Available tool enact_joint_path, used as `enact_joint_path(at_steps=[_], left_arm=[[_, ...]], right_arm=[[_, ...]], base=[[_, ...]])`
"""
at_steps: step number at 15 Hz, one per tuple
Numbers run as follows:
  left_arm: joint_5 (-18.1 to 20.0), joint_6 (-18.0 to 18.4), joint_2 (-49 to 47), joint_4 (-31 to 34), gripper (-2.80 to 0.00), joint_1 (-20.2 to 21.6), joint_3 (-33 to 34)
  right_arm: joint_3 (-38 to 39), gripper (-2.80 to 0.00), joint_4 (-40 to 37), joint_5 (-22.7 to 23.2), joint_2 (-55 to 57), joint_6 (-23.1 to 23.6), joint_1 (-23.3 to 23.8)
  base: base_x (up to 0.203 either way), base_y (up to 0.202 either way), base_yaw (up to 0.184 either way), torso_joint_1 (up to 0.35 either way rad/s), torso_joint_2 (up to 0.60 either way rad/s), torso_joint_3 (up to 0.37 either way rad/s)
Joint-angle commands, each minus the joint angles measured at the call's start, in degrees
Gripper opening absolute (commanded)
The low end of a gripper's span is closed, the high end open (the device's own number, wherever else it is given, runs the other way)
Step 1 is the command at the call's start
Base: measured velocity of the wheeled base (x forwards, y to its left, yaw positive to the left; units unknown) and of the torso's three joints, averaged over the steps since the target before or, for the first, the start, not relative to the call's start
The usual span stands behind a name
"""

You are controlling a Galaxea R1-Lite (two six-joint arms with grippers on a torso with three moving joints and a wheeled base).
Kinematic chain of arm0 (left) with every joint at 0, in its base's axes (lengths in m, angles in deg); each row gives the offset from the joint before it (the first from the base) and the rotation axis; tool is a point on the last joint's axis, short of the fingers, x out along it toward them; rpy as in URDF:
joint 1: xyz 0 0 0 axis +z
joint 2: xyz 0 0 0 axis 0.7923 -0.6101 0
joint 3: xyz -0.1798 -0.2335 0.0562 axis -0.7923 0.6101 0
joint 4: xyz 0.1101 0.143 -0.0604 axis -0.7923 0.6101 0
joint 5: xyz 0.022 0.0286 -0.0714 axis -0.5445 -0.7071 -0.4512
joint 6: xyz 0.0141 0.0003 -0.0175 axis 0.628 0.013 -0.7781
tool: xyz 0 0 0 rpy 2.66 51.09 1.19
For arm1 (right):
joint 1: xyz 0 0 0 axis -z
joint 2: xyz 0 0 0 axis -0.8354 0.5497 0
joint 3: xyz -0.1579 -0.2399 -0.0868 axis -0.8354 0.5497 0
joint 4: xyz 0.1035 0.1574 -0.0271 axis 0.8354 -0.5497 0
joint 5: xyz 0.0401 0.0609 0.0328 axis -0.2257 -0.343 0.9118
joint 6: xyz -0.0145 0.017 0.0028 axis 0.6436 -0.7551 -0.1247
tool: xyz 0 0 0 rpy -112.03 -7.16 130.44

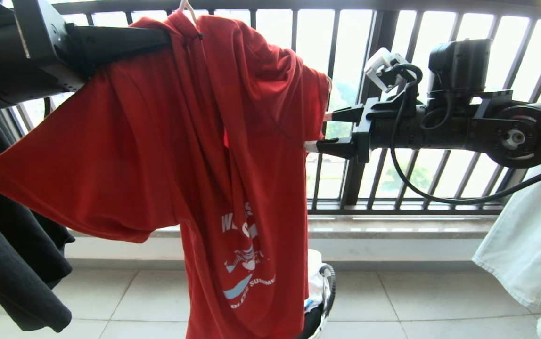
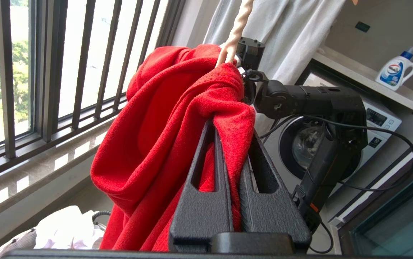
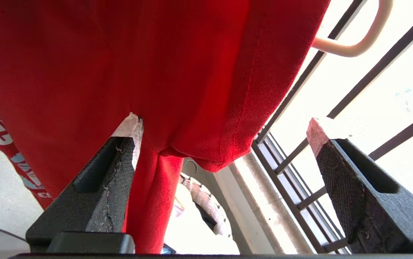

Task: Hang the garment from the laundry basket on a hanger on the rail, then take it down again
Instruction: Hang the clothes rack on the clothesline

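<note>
Shirt (image 1: 157,141) is pinched by the left gripper (image 2: 233,158); right gripper (image 1: 324,129) is spread wide beside the sleeve, nothing gripped.

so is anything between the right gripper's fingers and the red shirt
Nothing: in the right wrist view the right gripper stands open at the red T-shirt, one fingertip against the cloth, the other clear of it.

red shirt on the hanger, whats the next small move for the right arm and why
Probably ease the right end effector forward and close on the sleeve edge of the red shirt. Its jaws stand open at that edge with nothing between them, while the left end effector is shut on the cloth near the hanger. The shirt hangs bunched and lopsided.
</note>
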Motion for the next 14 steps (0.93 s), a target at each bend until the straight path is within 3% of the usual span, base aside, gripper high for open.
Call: enact_joint_path(at_steps=[1,2,3,10,14], left_arm=[[0.3,-0.2,-0.2,-0.2,-2.80,-0.1,0.0],[0.3,-0.2,-0.2,-0.3,-2.80,-0.1,0.0],[0.3,-0.2,-0.2,-0.3,-2.80,0.0,0.0],[0.2,-0.1,-0.3,-0.3,-2.80,0.0,-0.1],[0.1,0.0,-0.3,-0.3,-2.80,0.0,-0.2]], right_arm=[[-1.3,0.00,0.0,0.2,0.8,-0.1,-0.7],[-2.1,-0.45,0.2,0.2,0.9,-1.4,-1.5],[-2.9,-2.80,0.3,0.2,1.2,-2.3,-2.1],[-3.4,-2.80,-0.1,-0.1,0.0,-2.7,-2.5],[0.2,-2.80,-0.2,-0.3,-2.2,-2.8,-0.7]], base=[[0.000,0.000,0.000,0.000,0.00,0.000],[0.000,0.000,0.000,0.000,0.00,0.000],[0.000,0.000,0.000,0.000,0.00,0.000],[0.000,0.000,0.000,0.000,0.00,0.000],[0.000,0.000,0.000,0.000,0.00,0.000]])
